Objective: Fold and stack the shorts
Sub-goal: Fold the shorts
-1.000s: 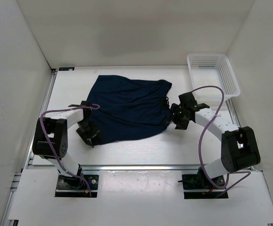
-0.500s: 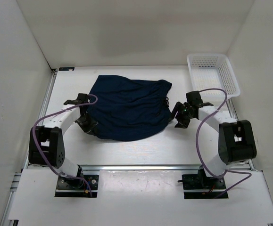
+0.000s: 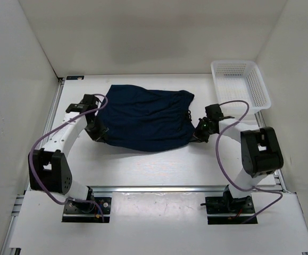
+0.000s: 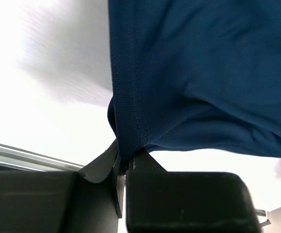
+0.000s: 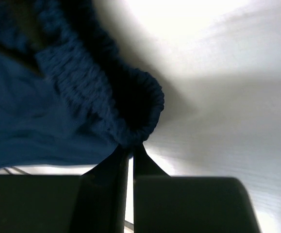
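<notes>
The dark navy shorts (image 3: 146,119) lie spread across the middle of the white table. My left gripper (image 3: 97,132) is shut on the hem at their left edge; in the left wrist view that stitched hem (image 4: 130,121) runs down into the closed fingers (image 4: 141,161). At the right edge my right gripper (image 3: 197,133) is shut on the gathered elastic waistband (image 5: 130,111), which bunches just above the closed fingers (image 5: 115,160). The cloth's near edge hangs lifted off the table between the two grippers.
A white plastic mesh basket (image 3: 241,83) stands at the back right corner. White walls (image 3: 15,106) close in the left, back and right sides. A metal rail (image 3: 154,189) runs along the table's near edge, beside the arm bases.
Both grippers have shut on the shorts, the right one just now. The left arm has carried its hem away from the near edge toward the back, drawing the cloth's near edge up.
</notes>
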`<state>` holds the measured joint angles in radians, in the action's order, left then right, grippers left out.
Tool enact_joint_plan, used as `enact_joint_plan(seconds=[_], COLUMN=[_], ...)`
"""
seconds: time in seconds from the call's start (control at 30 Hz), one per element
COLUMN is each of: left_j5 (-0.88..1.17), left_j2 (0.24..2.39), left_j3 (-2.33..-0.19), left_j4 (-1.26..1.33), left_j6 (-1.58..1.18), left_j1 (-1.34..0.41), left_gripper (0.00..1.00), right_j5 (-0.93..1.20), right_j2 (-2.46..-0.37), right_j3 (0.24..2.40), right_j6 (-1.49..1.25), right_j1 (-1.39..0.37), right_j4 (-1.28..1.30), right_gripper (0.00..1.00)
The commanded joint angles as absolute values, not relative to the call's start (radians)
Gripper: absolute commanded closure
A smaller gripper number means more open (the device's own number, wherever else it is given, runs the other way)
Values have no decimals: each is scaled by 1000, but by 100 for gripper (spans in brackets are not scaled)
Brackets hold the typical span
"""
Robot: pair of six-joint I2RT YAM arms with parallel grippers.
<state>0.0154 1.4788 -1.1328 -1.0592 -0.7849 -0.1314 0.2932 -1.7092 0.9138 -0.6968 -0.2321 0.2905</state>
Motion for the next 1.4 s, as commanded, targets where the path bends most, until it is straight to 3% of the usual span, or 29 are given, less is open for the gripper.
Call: enact_joint_plan(seconds=[0.0, 0.4, 0.63, 0.93, 1.17, 1.37], left_j5=[-44, 0, -60, -97, -65, 34], left_j2=[1399, 1187, 1296, 1722, 2022, 2205], left_j3=[-1204, -1029, -1257, -1783, -2219, -2414], left_j4=[-1124, -1134, -1170, -1232, -1267, -1244], left_j6=[-761, -813, -755, -664, -634, -611], left_j1=[-120, -129, -129, -129, -106, -66], left_gripper=[90, 90, 90, 90, 90, 90], right_j5=[207, 74, 42, 12, -31, -31], right_j2=[-1570, -1038, -954, -1167, -1466, -1664], right_j3=[873, 655, 730, 965, 1238, 1437], right_j6=[-624, -633, -655, -683, -673, -664], right_j1=[-233, -242, -242, -242, -224, -195], right_j4=[386, 743, 845, 845, 857, 867], right_gripper=[100, 100, 100, 100, 100, 100])
